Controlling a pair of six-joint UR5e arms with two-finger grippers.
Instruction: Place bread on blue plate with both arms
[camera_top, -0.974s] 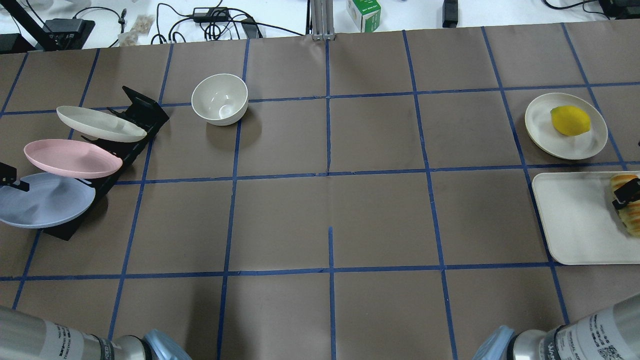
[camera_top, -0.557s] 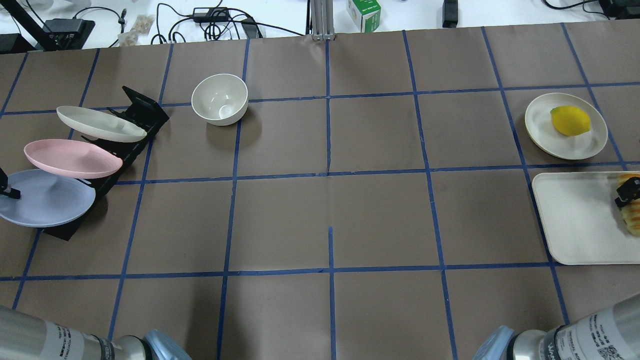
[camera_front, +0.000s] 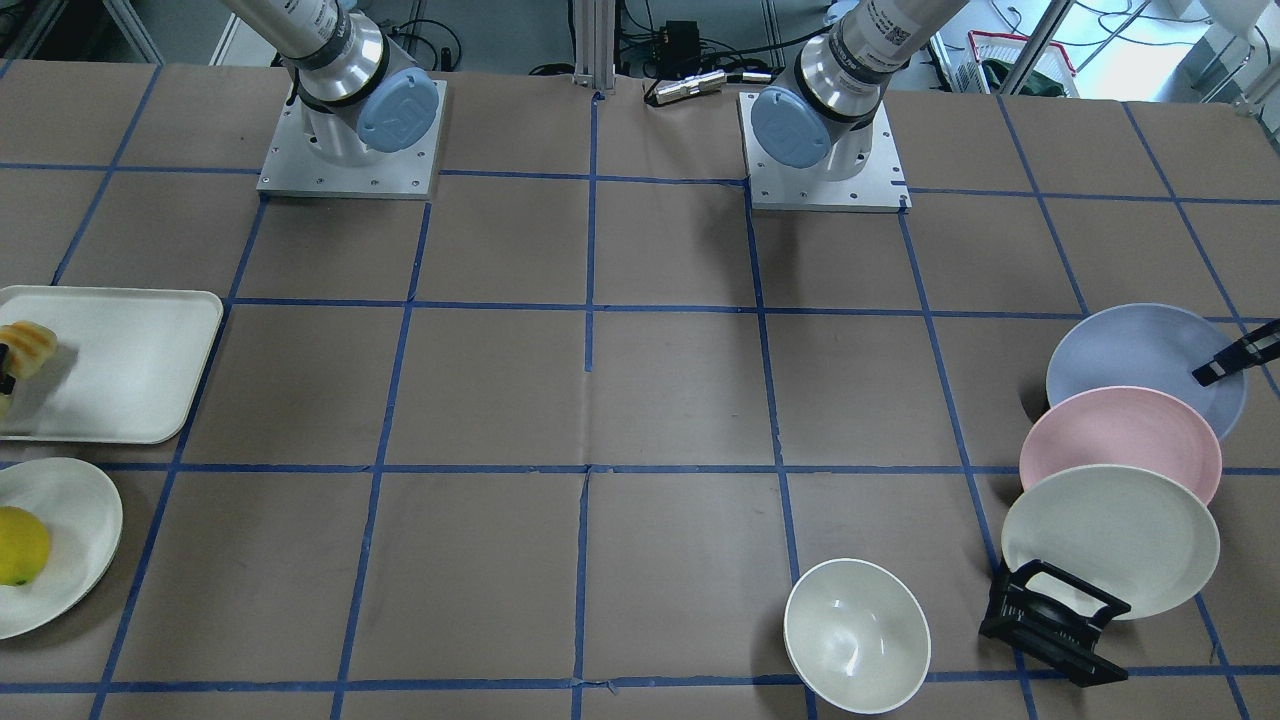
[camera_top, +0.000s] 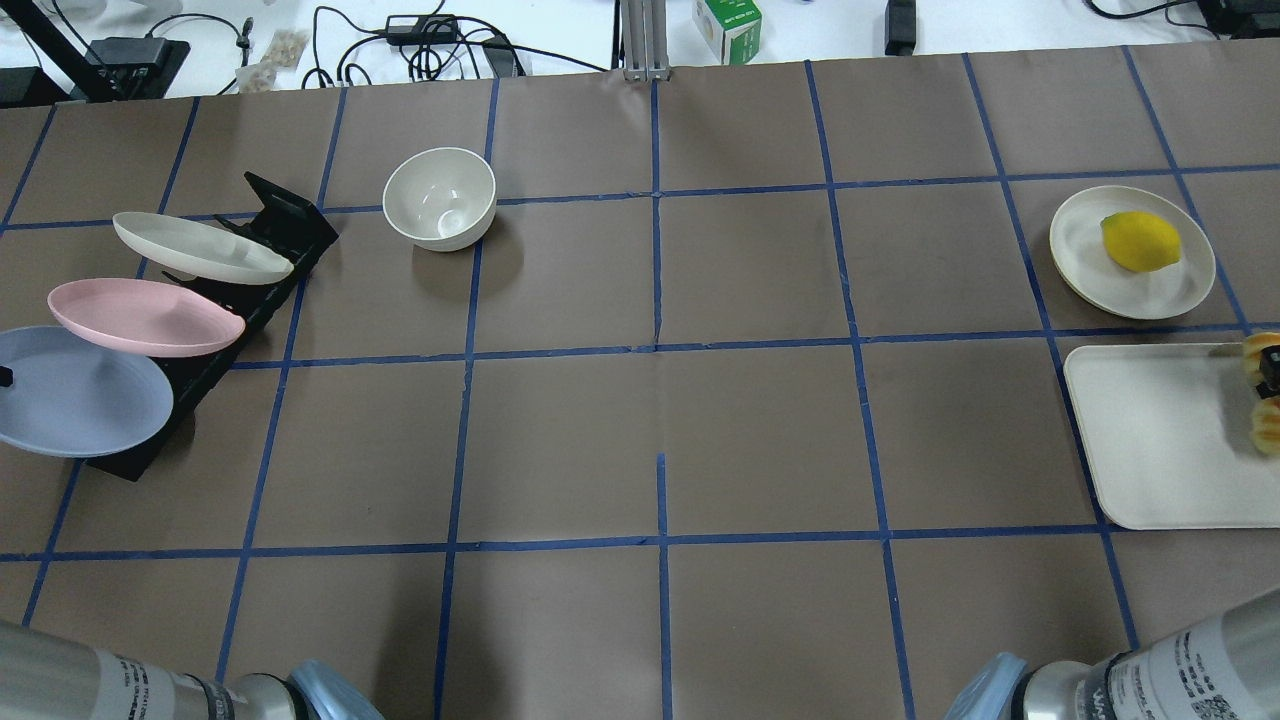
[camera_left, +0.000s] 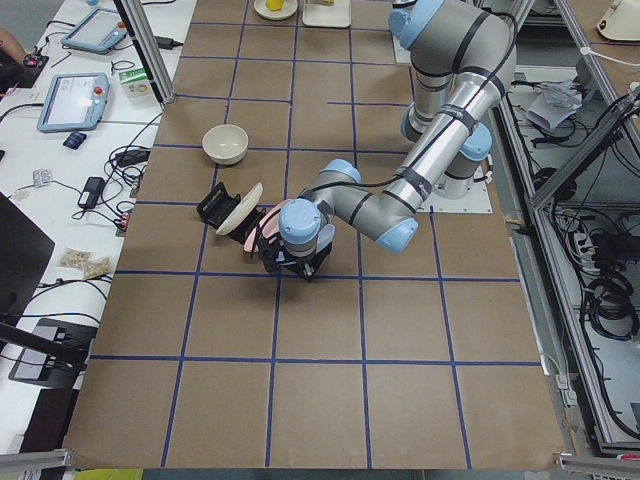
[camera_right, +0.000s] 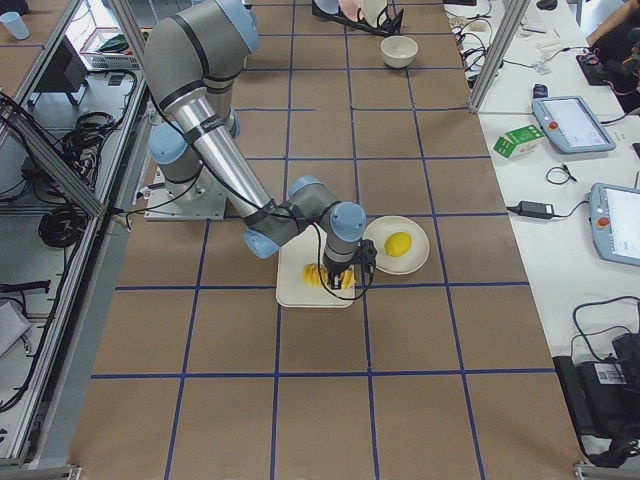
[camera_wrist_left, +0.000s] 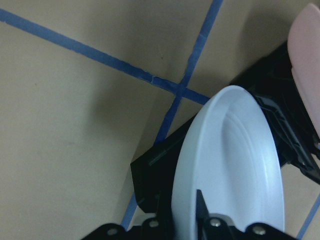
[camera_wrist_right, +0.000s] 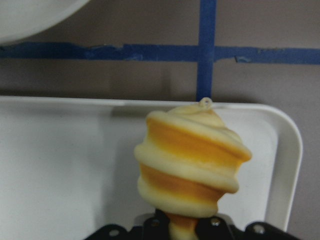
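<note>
Right pincer (camera_top: 1271, 370) across bread's (camera_wrist_right: 192, 160) long axis

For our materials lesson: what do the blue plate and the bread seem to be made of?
The blue plate: probably matte plastic or fibre composite; even colour, dull sheen, moulded rings. The bread: likely a plastic or foam replica; smooth, slightly glossy ridges, crisp bands.

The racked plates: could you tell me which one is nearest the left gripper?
The blue plate, at the rack's robot-side end: the left gripper clasps its rim; the pink plate and off-white plate stand farther along.
</note>
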